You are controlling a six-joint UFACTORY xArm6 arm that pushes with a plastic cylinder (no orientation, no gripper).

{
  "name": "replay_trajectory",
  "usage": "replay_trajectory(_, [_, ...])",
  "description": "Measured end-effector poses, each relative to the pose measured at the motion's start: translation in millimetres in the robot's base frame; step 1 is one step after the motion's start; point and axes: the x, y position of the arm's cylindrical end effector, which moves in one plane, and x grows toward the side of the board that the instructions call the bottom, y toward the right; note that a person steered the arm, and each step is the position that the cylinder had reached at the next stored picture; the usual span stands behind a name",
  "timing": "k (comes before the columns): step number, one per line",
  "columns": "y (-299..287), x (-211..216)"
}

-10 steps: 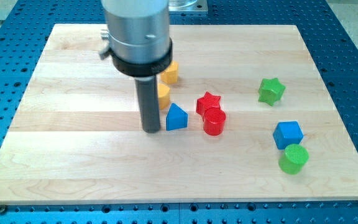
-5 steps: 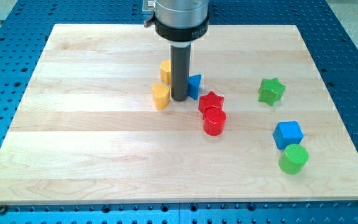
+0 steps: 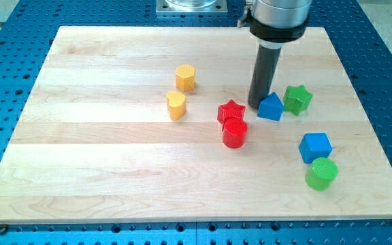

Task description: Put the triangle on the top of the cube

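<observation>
Yellow blocks, a hexagon (image 3: pixel 185 77) and a heart (image 3: pixel 176 105), sit at the view's left of the wooden counter (image 3: pixel 80 150), with a red star (image 3: pixel 230 111) touching a red cylinder (image 3: pixel 235 133) near the middle. My tip (image 3: pixel 258 105), a bare rod as end effector that grips nothing, touches the blue triangle (image 3: pixel 271 107), which sits just beside the green star (image 3: pixel 297 99). The blue cube (image 3: pixel 315 146) lies lower right, above a green cylinder (image 3: pixel 320 173). Delivery looks nearly done; next, nudge the triangle toward the view's right, just above the cube.

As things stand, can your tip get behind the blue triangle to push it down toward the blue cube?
Probably yes. My tip sits against the blue triangle's upper-left side. The green star crowds its right, but the board above it looks free, and nothing lies between it and the blue cube.
</observation>
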Motion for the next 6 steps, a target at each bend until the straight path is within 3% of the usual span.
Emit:
replay_trajectory(2, [24, 33])
replay_trajectory(4, [0, 55])
replay_trajectory(6, [57, 56])
